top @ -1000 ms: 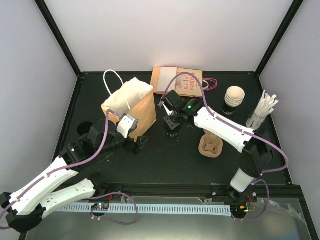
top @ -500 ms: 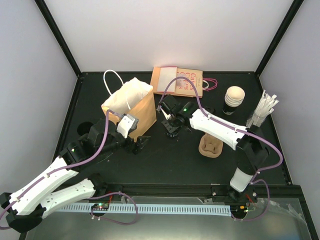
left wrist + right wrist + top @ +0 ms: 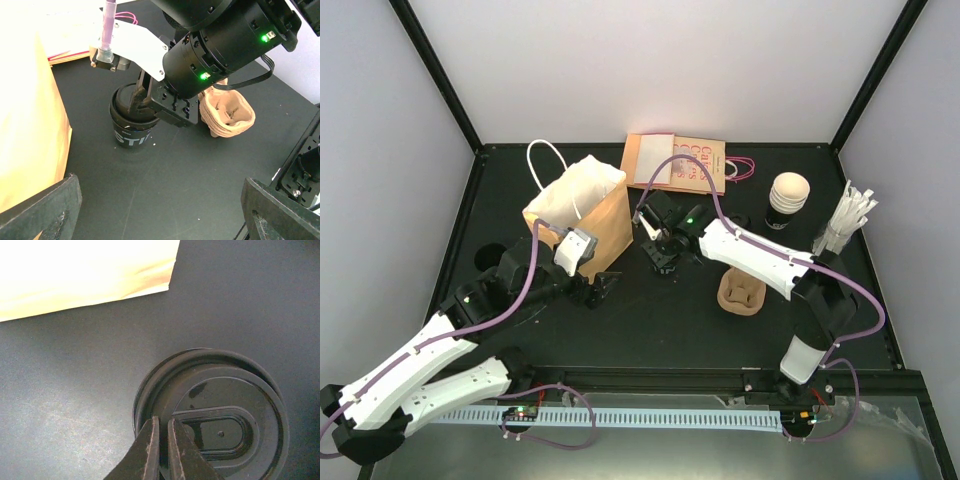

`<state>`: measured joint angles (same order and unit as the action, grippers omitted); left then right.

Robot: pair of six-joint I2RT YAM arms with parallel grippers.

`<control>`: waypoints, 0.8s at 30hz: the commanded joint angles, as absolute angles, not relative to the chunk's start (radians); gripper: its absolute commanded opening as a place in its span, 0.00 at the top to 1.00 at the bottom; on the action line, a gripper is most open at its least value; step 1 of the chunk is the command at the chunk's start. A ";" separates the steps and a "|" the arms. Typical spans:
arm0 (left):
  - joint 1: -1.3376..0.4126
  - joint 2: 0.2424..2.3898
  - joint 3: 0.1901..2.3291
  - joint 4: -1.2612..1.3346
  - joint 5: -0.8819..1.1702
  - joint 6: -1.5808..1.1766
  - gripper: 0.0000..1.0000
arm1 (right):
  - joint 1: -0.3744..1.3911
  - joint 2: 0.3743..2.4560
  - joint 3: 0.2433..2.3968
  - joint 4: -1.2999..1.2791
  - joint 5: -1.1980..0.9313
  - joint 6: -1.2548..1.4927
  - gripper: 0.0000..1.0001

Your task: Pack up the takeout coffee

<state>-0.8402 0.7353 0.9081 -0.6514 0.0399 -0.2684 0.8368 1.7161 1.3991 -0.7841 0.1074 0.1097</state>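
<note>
One takeout coffee (image 3: 131, 136) stands upright directly under the right gripper (image 3: 163, 424). Its fingers (image 3: 149, 452), nearly closed, meet the lid (image 3: 225, 390) at its rim; grip unclear.

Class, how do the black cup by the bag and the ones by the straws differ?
The lidded black paper cup sits by the brown paper bag; the stack of open black paper cups, cream inside, sits by the white straws. Fingers of the right gripper touch the first, not the second. Both are upright.
</note>
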 commanded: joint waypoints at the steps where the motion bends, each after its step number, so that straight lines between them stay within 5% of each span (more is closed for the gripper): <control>1: -0.844 0.739 0.911 -0.655 0.026 -0.277 0.10 | 0.847 1.729 1.383 -0.761 0.092 0.108 0.93; 13: -0.845 0.742 0.910 -0.656 0.029 -0.279 0.10 | 0.853 1.726 1.368 -0.754 0.093 0.108 0.91; 24: -0.845 0.741 0.914 -0.661 0.026 -0.280 0.10 | 0.853 1.708 1.379 -0.753 0.094 0.114 0.78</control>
<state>-0.8402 0.7353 0.9077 -0.6514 0.0395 -0.2687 0.8467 1.7180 1.3758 -0.7681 0.0948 0.1123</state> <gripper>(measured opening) 0.897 0.212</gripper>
